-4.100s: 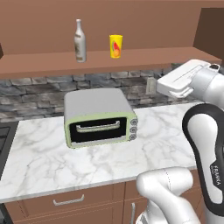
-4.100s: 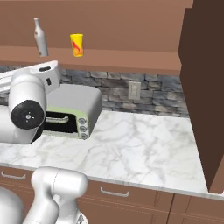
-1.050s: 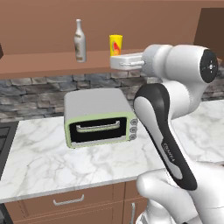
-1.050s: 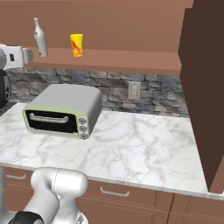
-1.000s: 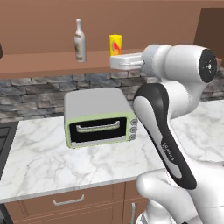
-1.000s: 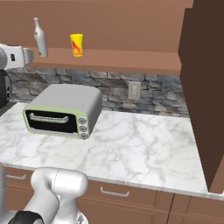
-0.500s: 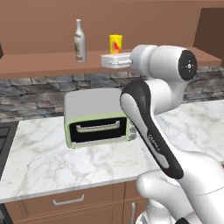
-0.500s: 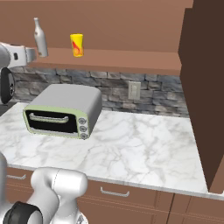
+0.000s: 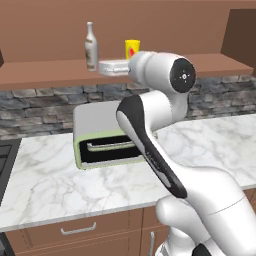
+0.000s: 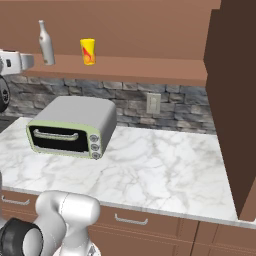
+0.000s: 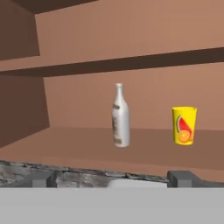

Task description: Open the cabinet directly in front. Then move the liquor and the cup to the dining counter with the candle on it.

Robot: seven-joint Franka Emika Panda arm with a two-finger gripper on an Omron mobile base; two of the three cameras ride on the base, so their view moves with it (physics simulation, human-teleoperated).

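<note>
Fingers (image 11: 43, 178) released and wide, level with the cabinet (image 11: 131, 74) shelf; lined up on the liquor (image 11: 120, 117); cup (image 11: 184, 125) just right.

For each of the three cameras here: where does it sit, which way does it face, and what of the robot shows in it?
Left base view: behind the arm to its left, facing the open cabinet, toaster oven and counter; arm across the middle, open tool by the liquor.
Right base view: behind to its right, same wall; arm at the left edge and bottom, open cabinet door at right.
Hand view: on the hand, facing the shelf; fingertips at bottom.
Shared: liquor and cup appear in all three.
</note>
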